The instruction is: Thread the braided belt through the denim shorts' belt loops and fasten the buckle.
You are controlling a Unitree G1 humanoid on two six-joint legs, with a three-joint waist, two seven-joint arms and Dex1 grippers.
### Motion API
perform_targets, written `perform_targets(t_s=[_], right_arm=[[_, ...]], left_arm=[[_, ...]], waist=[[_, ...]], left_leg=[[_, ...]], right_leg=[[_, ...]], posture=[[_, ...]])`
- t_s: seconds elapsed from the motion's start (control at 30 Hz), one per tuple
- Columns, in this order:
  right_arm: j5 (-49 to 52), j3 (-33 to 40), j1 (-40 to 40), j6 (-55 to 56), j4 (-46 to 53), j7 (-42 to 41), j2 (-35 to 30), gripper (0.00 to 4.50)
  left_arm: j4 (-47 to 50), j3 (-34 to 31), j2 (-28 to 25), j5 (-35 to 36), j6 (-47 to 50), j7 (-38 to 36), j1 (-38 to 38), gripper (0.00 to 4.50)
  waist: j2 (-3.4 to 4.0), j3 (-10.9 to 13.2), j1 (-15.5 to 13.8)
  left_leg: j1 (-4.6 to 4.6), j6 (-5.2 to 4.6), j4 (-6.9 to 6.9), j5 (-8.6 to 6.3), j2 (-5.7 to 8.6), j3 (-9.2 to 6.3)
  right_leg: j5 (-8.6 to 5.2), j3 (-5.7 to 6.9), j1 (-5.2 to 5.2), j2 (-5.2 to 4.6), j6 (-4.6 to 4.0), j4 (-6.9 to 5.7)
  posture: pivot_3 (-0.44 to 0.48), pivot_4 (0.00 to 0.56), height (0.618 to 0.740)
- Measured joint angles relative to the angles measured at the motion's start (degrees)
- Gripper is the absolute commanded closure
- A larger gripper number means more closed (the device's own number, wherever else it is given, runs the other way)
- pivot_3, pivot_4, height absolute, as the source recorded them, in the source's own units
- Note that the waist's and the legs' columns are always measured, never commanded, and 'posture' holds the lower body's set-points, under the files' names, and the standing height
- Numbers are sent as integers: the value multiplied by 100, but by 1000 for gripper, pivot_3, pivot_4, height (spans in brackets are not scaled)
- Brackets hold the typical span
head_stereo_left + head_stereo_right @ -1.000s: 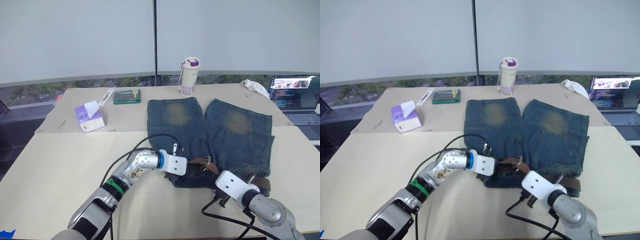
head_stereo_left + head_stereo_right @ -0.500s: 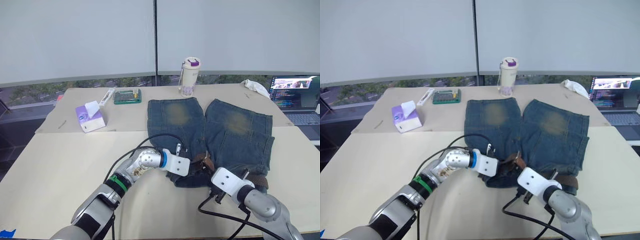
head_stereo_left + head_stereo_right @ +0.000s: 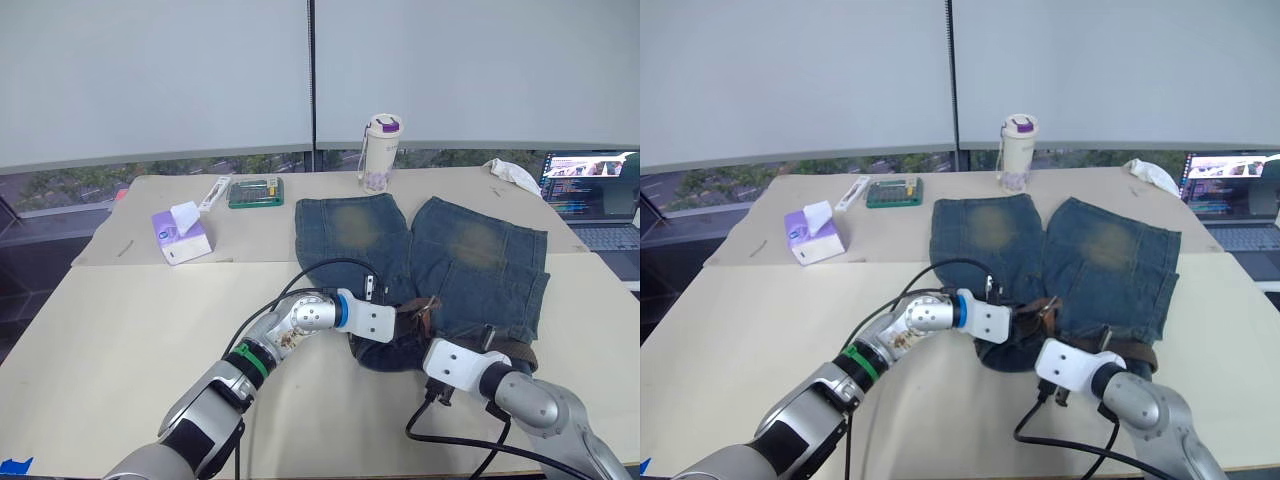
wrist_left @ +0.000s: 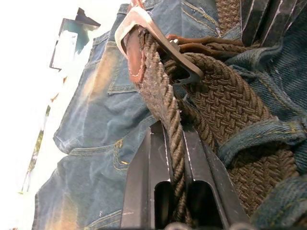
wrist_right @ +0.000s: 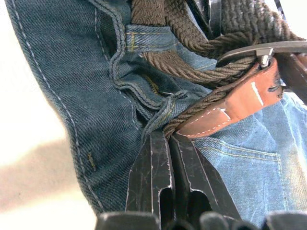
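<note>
The denim shorts (image 3: 455,262) lie flat on the table, legs pointing away, waistband bunched at the near edge. The braided belt (image 4: 225,103) runs along that waistband and passes under a denim belt loop (image 4: 254,136). Its metal buckle (image 4: 144,21) and brown leather tab (image 5: 230,108) sit at the middle of the waist. My left gripper (image 4: 173,127) is shut on a braided strand just below the buckle. My right gripper (image 5: 168,136) is shut at the waistband's edge, on the belt where it leaves the leather tab beside a denim fold. Both grippers meet near the buckle (image 3: 425,312).
A white and purple tumbler (image 3: 380,152) stands behind the shorts. A purple tissue box (image 3: 180,235) and a green tool case (image 3: 254,192) are at the back left. A white cloth (image 3: 512,175) and an open laptop (image 3: 590,195) are at the back right.
My left gripper has slid right along the waistband with the belt, pushing the buckle toward the middle. My right gripper has drawn left and closer to it. The waistband has bunched more.
</note>
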State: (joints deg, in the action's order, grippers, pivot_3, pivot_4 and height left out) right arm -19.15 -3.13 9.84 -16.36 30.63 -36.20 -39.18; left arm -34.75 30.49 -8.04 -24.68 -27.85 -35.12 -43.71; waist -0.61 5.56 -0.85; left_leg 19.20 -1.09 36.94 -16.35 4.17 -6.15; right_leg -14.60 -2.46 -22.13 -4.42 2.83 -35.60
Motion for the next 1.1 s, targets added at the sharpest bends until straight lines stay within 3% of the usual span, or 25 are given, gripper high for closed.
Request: perform_targets(t_s=[0.17, 0.37, 0.67, 0.77, 0.97, 1.1], right_arm=[[926, 607, 36, -397, 524, -302, 190, 1456], [1312, 1248, -157, -670, 656, -422, -77, 1456], [595, 752, -349, 47, 267, -189, -498, 1456], [450, 581, -392, 222, 129, -125, -508, 2224], [285, 444, -442, 464, 87, -83, -502, 4289], [235, 411, -440, 507, 36, -83, -502, 4404]], left_arm=[[5, 49, -48, 0, -67, -39, 30, 4500], [6, 75, -77, 1, -77, -39, 48, 4500], [6, 83, -64, 2, -76, -40, 52, 4500], [6, 82, -63, 3, -74, -43, 53, 4500], [7, 82, -59, 4, -72, -56, 65, 4500], [10, 79, -58, 6, -68, -58, 77, 4500]], waist=[[2, 0, -13], [2, 0, -31], [1, 0, -50], [2, 0, -49], [2, 0, -54], [2, 0, -55]], left_leg=[[2, -1, 0, 0, 0, -1], [1, -2, 1, -1, -1, 1], [3, -2, 2, -1, 0, 3], [3, -2, 2, -1, 0, 4], [3, -2, 2, -1, 0, 4], [3, -1, 2, -1, 0, 4]], right_leg=[[0, -1, 0, -2, 0, 0], [0, 0, 0, 0, 0, 1], [0, 0, 0, -2, 0, 3], [0, -1, 0, -2, 0, 3], [0, -1, 1, -2, 0, 5], [0, -1, 1, -2, 0, 4]], posture=[[0, 150, 740], [0, 150, 740], [0, 150, 740], [0, 150, 740], [0, 150, 740], [0, 150, 740]])
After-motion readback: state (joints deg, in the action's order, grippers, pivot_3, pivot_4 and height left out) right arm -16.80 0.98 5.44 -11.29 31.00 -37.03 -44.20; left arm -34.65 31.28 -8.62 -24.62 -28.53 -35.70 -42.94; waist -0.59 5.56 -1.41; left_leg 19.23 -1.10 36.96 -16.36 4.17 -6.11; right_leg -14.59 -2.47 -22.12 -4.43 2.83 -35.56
